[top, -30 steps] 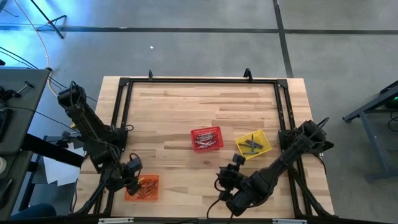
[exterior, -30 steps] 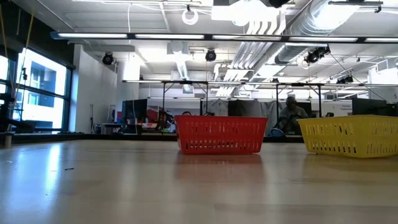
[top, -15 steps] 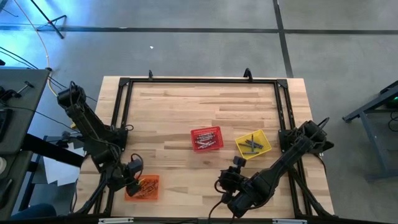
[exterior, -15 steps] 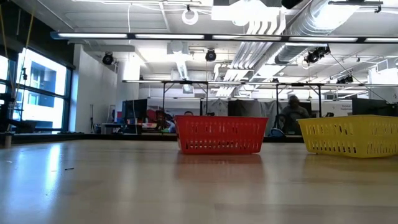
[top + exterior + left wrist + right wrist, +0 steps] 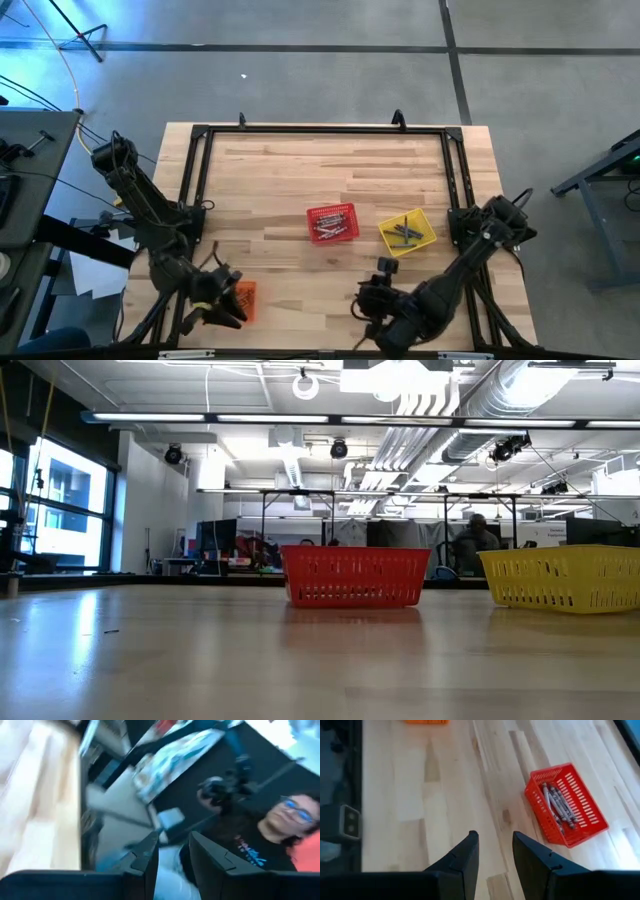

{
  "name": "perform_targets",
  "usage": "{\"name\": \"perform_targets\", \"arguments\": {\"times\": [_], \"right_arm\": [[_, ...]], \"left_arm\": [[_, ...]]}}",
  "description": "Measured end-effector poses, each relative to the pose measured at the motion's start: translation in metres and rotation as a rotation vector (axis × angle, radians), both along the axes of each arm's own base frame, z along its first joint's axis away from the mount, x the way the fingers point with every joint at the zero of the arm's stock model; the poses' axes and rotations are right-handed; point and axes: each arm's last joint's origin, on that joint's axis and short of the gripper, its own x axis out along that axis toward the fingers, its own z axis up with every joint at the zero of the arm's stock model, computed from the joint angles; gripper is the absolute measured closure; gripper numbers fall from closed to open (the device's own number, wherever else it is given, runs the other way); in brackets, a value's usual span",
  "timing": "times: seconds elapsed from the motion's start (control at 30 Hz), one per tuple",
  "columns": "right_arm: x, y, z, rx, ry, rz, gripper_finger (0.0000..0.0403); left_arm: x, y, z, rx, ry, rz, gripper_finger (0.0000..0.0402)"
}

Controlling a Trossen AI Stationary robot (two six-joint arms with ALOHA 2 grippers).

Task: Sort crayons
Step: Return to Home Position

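Hovering left pincer [image 5: 172, 839], right pincer [image 5: 494, 837] narrowly parted, empty; crayons [image 5: 557, 807] in basket [image 5: 587, 805] beyond right.

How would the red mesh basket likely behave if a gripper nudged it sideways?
The red basket probably slides rather than tips: it sits low and wide on the smooth table. Its thin mesh walls look light and may flex. The crayons inside would likely shift.

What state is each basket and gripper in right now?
Red basket: upright, grey crayons lying inside.
Yellow basket: upright, bluish-grey crayons lying inside.
Orange basket: partly hidden under the left arm.
Left gripper: open, empty, by the orange basket.
Right gripper: open, empty, above the table's near edge.
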Motion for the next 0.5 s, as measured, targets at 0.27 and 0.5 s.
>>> {"name": "perform_targets", "arguments": {"times": [0.27, 0.5], "right_arm": [[-0.011, 0.007, 0.041, -0.024, -0.134, -0.039, 0.0291], [-0.027, 0.021, 0.076, -0.131, -0.386, -0.059, 0.0291]], "left_arm": [[0.001, -0.001, 0.012, -0.034, -0.117, -0.003, 0.0302], [0.001, -0.001, 0.011, -0.026, -0.112, -0.003, 0.0302]]}}
